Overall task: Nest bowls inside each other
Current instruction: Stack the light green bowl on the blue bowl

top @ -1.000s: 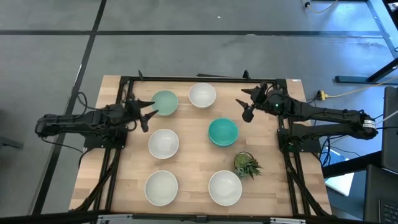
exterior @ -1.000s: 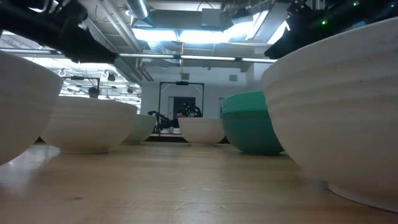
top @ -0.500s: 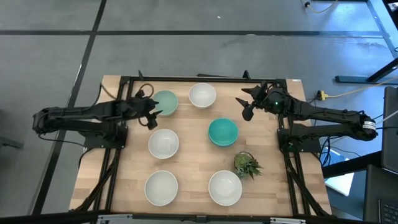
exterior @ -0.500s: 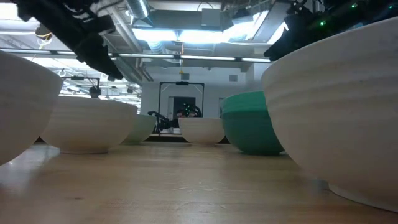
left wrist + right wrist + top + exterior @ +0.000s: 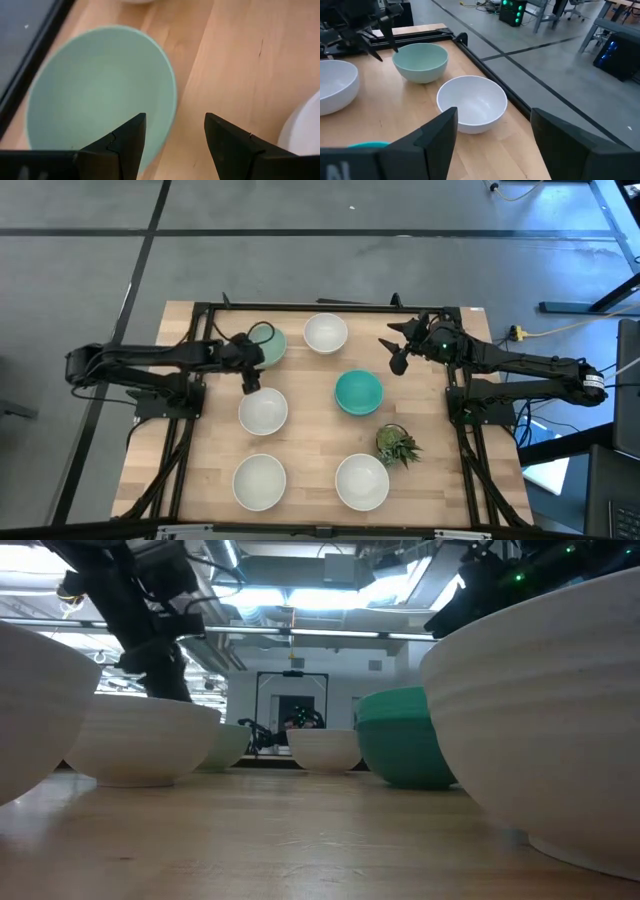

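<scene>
- My left gripper (image 5: 251, 370) hangs over the near rim of the pale mint bowl (image 5: 268, 343); its two dark fingers (image 5: 125, 145) are spread apart with nothing between them, one above the bowl's edge, the other above bare wood.
- My right gripper (image 5: 397, 346) waits over the far right part of the table, fingers (image 5: 434, 140) parted and holding nothing, just beside the bright teal bowl (image 5: 358, 392).
- I count six bowls on the table (image 5: 310, 440), all separate, none nested: one pale mint, one bright teal and four white.
- The white ones: the far white bowl (image 5: 325, 333) beside the mint one, the middle white bowl (image 5: 263, 410) below my left gripper, and the near-left bowl (image 5: 260, 481) and near-right bowl (image 5: 362, 481) along the front edge.
- Every bowl is round, smooth and matt, with a plain thin rim; faint horizontal ridges show on the sides in the low view.
- The tabletop is pale wood in long planks, with a black frame (image 5: 300, 307) around it.
- One small spiky green plant (image 5: 397, 445) stands between the teal bowl and the near-right bowl.
</scene>
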Available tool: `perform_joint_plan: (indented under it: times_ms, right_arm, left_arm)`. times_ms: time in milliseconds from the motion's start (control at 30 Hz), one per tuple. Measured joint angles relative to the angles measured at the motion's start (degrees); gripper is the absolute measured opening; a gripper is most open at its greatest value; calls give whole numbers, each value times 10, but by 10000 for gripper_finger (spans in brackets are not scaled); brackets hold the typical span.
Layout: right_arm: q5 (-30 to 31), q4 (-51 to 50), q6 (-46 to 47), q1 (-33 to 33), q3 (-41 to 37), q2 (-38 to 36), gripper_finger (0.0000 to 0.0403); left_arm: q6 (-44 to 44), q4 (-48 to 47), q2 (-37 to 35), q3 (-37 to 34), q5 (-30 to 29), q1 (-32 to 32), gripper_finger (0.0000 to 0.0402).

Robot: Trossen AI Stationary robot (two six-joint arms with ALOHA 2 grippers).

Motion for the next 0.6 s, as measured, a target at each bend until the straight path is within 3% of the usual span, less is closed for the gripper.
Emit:
perform_joint_plan:
  times_ms: [133, 333, 600]
  right_arm:
    - [0, 0, 0, 0, 0, 0, 252]
    - [0, 0, 0, 0, 0, 0, 252]
    - [0, 0, 0, 0, 0, 0, 252]
  left_arm:
    - [25, 0, 30, 0, 1, 0, 197]
    - [44, 1, 67, 0, -42, 5, 188]
    - [41, 1, 93, 0, -40, 29, 123]
